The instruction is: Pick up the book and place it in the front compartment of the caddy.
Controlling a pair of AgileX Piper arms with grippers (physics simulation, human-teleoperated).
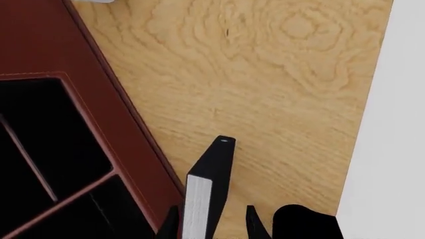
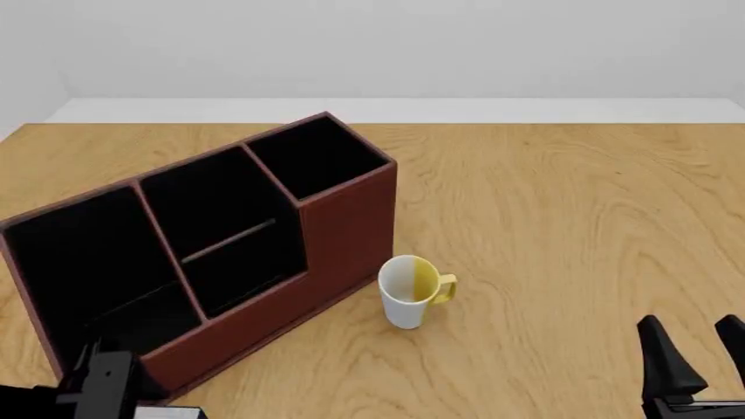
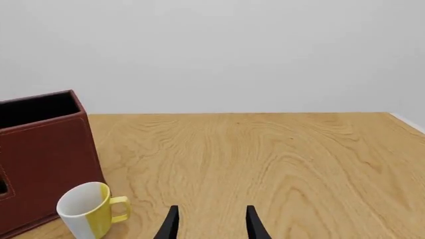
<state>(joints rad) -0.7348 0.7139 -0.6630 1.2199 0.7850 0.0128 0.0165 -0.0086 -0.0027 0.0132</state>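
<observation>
The book [image 1: 207, 186], black-covered with white page edges toward the camera, stands on edge between the fingers of my left gripper [image 1: 212, 225]. It lies against one finger, and a strip of wood shows between it and the other finger [image 1: 256, 225], so the jaws are open. It is over bare table just outside the wall of the maroon caddy [image 1: 47, 45]. In the front view the caddy [image 2: 349, 227] fills the left half and the left arm [image 2: 105, 377] is at its near corner. My right gripper [image 2: 699, 360] is open and empty at the near right.
A white-and-yellow mug [image 2: 410, 292] stands on the table just right of the caddy's front corner and also appears in the right wrist view as the mug [image 3: 85, 209]. The table edge [image 1: 362, 149] runs close beside the book.
</observation>
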